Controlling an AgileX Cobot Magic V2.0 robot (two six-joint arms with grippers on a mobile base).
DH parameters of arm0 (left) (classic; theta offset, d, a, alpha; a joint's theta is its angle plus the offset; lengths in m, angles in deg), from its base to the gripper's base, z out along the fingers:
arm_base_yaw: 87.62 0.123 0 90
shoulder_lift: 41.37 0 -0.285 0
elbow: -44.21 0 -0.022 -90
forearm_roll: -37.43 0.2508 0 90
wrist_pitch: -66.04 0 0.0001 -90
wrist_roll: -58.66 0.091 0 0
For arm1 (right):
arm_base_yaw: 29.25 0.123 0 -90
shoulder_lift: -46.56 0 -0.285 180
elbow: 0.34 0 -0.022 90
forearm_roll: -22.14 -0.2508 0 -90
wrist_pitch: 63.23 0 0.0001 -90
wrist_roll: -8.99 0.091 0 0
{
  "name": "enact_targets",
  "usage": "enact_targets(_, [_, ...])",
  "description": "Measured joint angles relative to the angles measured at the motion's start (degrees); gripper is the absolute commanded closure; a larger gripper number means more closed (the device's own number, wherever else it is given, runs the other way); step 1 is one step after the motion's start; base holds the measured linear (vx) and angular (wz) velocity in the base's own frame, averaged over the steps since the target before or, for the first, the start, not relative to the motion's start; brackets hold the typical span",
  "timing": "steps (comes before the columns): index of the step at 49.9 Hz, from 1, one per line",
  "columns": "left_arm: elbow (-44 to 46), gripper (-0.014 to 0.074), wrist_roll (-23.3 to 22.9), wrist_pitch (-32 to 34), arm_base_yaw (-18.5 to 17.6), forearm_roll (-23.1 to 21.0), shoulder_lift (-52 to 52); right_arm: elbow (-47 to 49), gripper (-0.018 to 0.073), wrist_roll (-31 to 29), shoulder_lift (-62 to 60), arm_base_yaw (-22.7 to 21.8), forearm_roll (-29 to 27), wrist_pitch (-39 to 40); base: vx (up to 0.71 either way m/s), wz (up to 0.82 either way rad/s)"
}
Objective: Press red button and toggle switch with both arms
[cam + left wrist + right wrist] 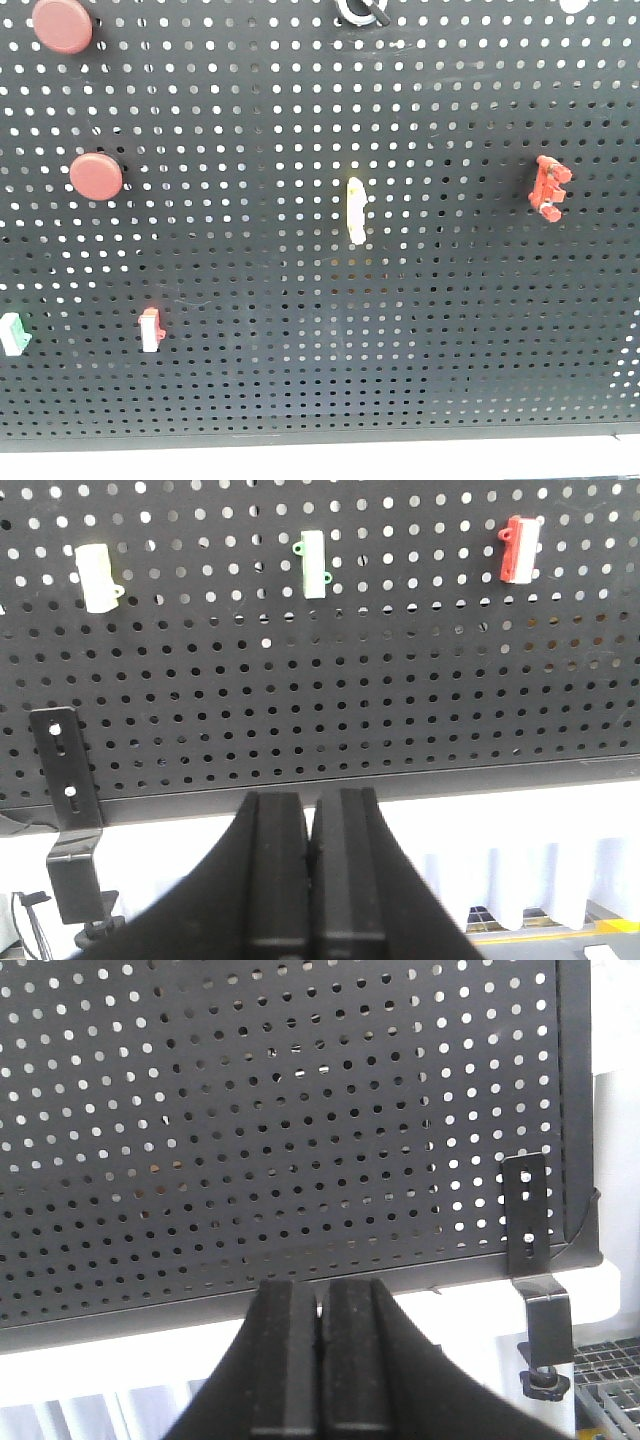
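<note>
A black pegboard point(320, 330) fills the front view. Two round red buttons sit at its left: one at the top point(63, 24), one lower point(96, 176). The all-red toggle switch point(549, 187) is mounted at the right. Neither arm shows in the front view. My left gripper point(311, 805) is shut and empty, below the pegboard's bottom edge. My right gripper point(321, 1290) is shut and empty, also below the bottom edge. No button or toggle switch shows in the right wrist view.
A slim yellow switch point(355, 210) is at the middle, a red-and-white rocker point(151, 329) lower left, a green-and-white rocker point(12, 333) at the left edge. The left wrist view shows white point(99, 577), green-white point(314, 563) and red-white point(520, 548) rockers. Clamp brackets point(66, 810) point(528, 1250) hold the board.
</note>
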Motion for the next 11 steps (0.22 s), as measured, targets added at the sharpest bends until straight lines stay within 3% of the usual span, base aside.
enact_targets(11, [0.0, 0.0594, 0.0, 0.0, 0.0, 0.0, 0.0, 0.0, 0.0559, 0.0, 0.0, 0.0, 0.0, 0.0, 0.0, 0.0])
